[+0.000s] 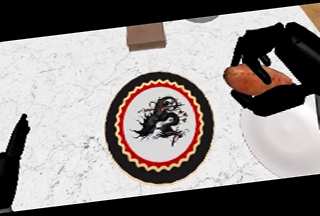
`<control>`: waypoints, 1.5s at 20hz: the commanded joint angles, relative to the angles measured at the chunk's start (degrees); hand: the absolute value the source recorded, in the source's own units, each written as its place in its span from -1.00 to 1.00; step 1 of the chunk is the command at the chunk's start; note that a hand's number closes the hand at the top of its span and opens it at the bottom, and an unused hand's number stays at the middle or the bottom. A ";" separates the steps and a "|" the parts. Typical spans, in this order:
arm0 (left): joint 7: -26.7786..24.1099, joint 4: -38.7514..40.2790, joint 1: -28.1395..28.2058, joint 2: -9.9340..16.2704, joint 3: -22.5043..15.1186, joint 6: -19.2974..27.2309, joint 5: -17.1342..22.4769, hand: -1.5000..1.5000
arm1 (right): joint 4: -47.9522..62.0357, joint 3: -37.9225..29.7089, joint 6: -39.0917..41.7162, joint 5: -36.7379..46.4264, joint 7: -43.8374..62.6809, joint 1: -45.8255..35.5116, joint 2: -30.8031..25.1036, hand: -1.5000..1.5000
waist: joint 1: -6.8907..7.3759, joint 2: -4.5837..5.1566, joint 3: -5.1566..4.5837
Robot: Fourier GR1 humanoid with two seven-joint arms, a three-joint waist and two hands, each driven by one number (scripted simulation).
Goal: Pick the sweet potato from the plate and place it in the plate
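An orange-brown sweet potato (250, 80) sits in my right hand (291, 63), whose fingers and thumb curl round it. It is held above the far left rim of a plain white plate (286, 140) at the right. A second plate (161, 127), black-rimmed with a red and yellow ring and a black dragon in its middle, lies at the counter's centre, to the left of the potato. My left hand (5, 167) rests at the lower left edge with straight fingers, holding nothing.
A brown block (144, 36) stands at the counter's far edge, with a grey round object (202, 19) beside it to the right. White marble counter (50, 93) stretches between the left hand and the dragon plate.
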 commanded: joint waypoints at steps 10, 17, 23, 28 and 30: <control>-1.64 3.91 -2.26 -1.74 0.67 0.53 -1.64 0.00 | 12.01 16.78 -0.80 11.54 14.92 -8.60 18.17 1.00 | 0.38 0.25 0.03; -0.38 0.52 -0.54 -2.15 0.85 -0.35 -1.90 0.00 | 25.54 21.14 -6.86 9.63 12.40 -10.93 21.05 1.00 | 0.67 0.24 0.05; -3.21 4.36 -2.30 -1.02 1.91 -2.35 -0.88 0.00 | 35.17 25.56 -19.39 -0.35 18.91 -12.08 21.13 -1.00 | 1.10 0.38 0.03; -2.32 3.89 -3.24 -1.92 2.12 -2.33 -1.14 0.00 | 42.04 29.76 -27.30 -6.92 15.35 -16.46 21.14 -1.00 | 1.16 0.39 0.05; -0.50 2.75 -3.23 -1.07 2.29 -2.85 -1.27 0.00 | 40.83 27.38 -30.20 -9.38 14.90 -18.17 21.15 -1.00 | 1.50 0.43 0.07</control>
